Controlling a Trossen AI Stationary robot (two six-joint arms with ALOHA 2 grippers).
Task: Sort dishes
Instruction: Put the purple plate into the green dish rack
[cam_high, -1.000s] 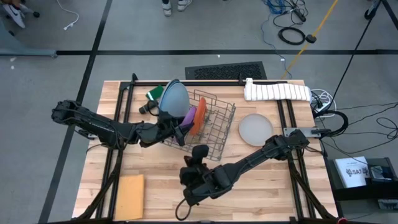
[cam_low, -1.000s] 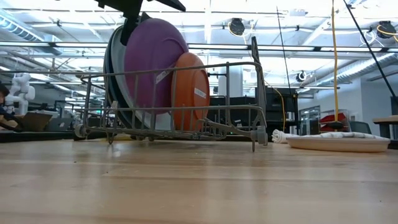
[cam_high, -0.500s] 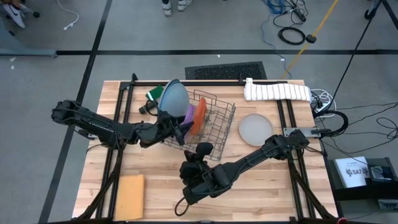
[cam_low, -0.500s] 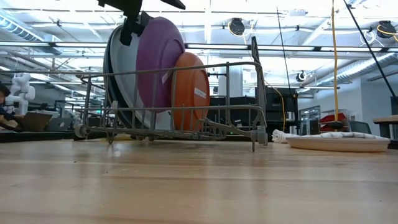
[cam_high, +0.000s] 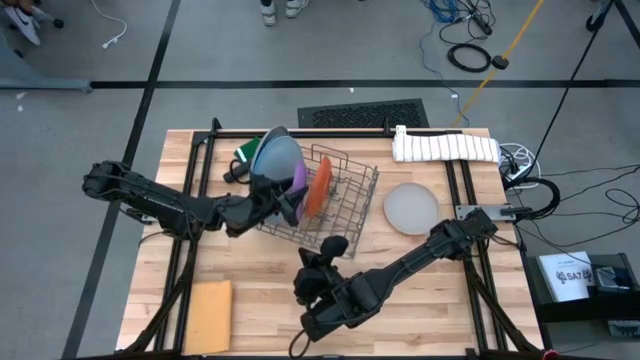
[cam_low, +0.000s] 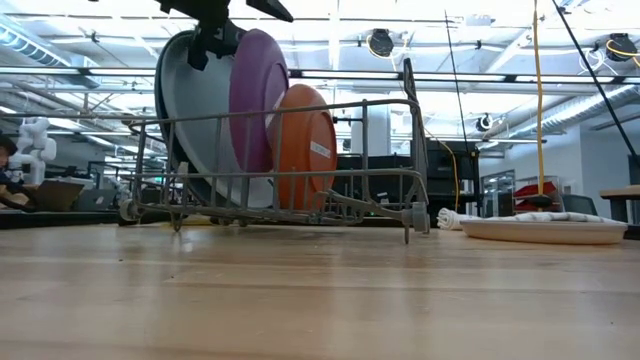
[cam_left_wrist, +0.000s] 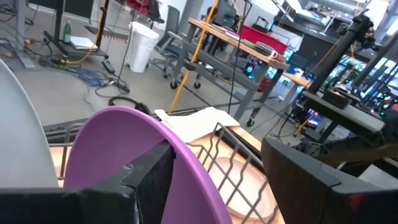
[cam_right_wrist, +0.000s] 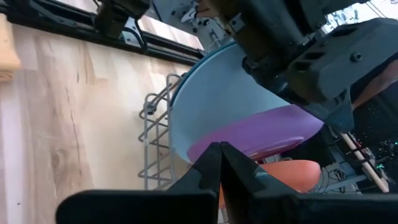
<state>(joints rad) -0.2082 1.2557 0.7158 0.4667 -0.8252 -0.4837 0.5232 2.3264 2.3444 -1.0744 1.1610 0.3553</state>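
Now my left gripper (cam_high: 283, 205) straddles the top rim of the round purple plastic plate (cam_low: 250, 100), fingers spread to either side of it without clamping. A second ago that plate leaned broad-faced across the wire dish rack (cam_high: 340, 205); it has since swung nearly edge-on, standing beside the smaller orange plastic plate (cam_low: 305, 145) and clear of the big grey-blue plate (cam_low: 195, 120) at the rack's end toward the table's left edge. I judge it is settling into its own slot, so this plate is close to sorted.

My right gripper (cam_right_wrist: 221, 163), fingers pressed together and holding nothing, has risen slightly. The light grey plate (cam_high: 411, 208) lies flat near the right edge, still to be racked.

I can read no brand or writing; the pale sticker on the orange plate is illegible.
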